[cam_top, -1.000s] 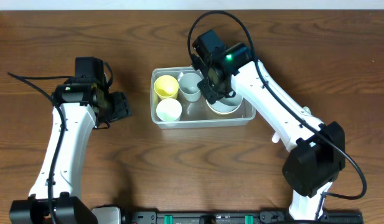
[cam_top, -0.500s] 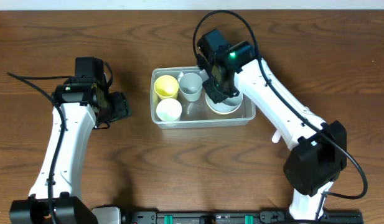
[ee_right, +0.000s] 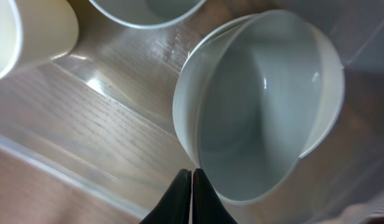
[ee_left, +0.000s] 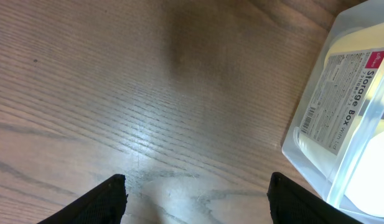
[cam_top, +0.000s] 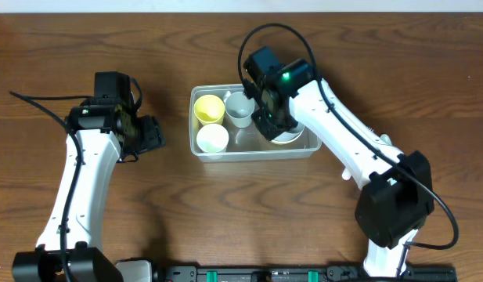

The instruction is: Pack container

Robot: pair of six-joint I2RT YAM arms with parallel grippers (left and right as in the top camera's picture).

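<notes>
The clear rectangular container [cam_top: 253,155] sits on the table's middle, and its labelled end wall shows at the right of the left wrist view [ee_left: 341,93]. It holds a yellow cup [cam_top: 208,108], a cream cup [cam_top: 212,139], a pale grey cup [cam_top: 239,108] and a pale bowl [cam_top: 292,136]. My right gripper [cam_top: 271,117] is down inside the container. In the right wrist view its fingers [ee_right: 192,171] are pressed together, with the tips at the rim of the tilted bowl [ee_right: 266,106]. My left gripper [cam_top: 151,135] is open and empty over bare wood [ee_left: 198,199], left of the container.
The cream cup [ee_right: 30,31] and the grey cup [ee_right: 148,9] stand close to the left of the bowl. The container's clear front wall [ee_right: 55,168] runs just below my right fingers. Wood table lies all around.
My right gripper has shifted slightly toward the front wall and lower inside the container, now covering more of the bowl. The left arm has not moved.
</notes>
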